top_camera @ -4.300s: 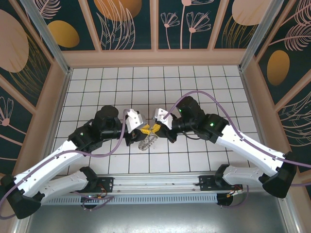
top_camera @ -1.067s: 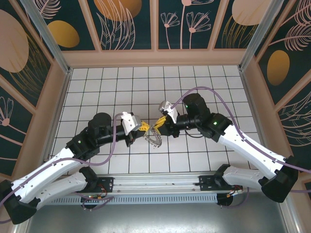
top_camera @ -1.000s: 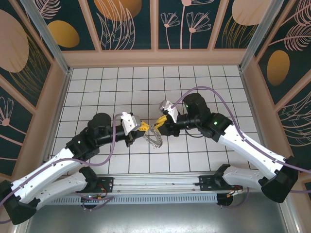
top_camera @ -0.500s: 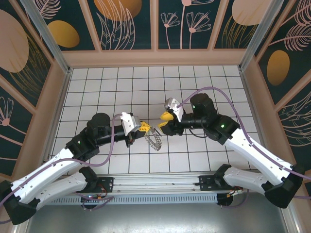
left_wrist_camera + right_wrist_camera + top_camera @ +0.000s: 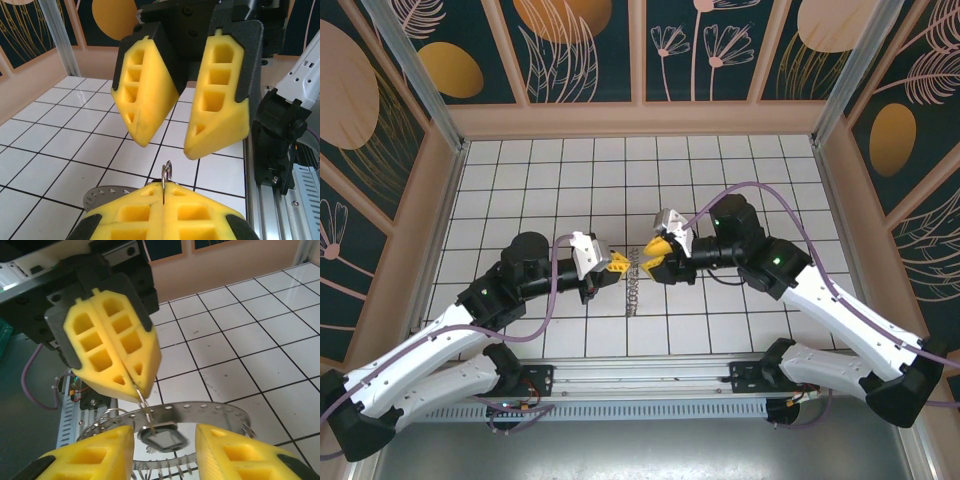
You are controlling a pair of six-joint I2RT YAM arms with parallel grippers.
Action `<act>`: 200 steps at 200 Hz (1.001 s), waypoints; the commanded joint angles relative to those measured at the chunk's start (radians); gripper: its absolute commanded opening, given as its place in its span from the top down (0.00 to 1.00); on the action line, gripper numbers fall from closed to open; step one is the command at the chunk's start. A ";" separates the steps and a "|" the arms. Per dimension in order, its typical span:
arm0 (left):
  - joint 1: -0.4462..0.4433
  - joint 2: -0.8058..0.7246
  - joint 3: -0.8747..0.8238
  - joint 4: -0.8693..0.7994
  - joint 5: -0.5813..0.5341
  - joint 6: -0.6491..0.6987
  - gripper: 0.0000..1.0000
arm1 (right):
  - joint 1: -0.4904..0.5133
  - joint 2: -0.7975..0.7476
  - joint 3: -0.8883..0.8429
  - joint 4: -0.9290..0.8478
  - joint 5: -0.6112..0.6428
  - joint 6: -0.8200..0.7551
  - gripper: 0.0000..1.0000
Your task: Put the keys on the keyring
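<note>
**Top external:** left claw (image 5: pixel 617 266), clamped on the keyring (image 5: pixel 633 288) hanging just below it, faces right claw (image 5: pixel 656 254).
**Left wrist:** keyring (image 5: pixel 166 176) pinched at its tips.
**Right wrist:** right claw (image 5: pixel 164 434) parted and empty, key (image 5: pixel 160 438) just ahead. Off-centre closure could wrench the keyring loose.

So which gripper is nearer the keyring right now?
Left. The left gripper is shut on the keyring, pinching its thin wire loop. The right gripper is open just opposite, not gripping it.
</note>
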 commanded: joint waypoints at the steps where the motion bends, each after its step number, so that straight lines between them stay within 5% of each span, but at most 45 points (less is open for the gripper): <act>1: -0.008 -0.003 0.033 0.048 0.027 -0.013 1.00 | 0.015 0.012 -0.002 0.032 -0.029 -0.025 0.64; 83: -0.007 -0.003 0.031 0.049 0.036 -0.015 1.00 | 0.020 0.038 -0.013 0.041 0.009 -0.014 0.73; 157: -0.007 -0.009 0.024 0.051 0.031 -0.013 1.00 | 0.020 0.044 -0.022 0.044 0.004 -0.016 1.00; 200: -0.006 -0.015 0.026 0.054 0.036 -0.014 1.00 | 0.020 0.066 -0.019 0.030 -0.005 -0.019 1.00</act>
